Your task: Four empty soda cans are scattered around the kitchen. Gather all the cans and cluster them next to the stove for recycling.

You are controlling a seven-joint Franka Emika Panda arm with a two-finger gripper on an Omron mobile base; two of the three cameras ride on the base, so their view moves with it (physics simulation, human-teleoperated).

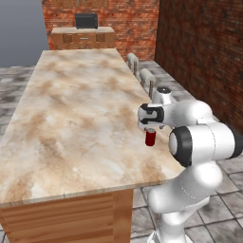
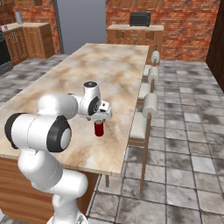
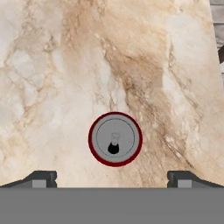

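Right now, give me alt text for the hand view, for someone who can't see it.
Looking straight down on a red soda can standing upright on a beige marbled counter, its silver top and pull tab facing the camera. The open gripper hangs above it, dark fingertips spread wide on either side, not touching.

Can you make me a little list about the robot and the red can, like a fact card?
Place: kitchen island counter with a beige marbled top
Can: one red soda can, upright, near the counter's edge on the stool side
Hand: hand right above the can, pointing down
Hand state: open, fingers wide apart, not touching the can
Nearby: stools along the counter's side
Far end: black microwave on a wooden cabinet
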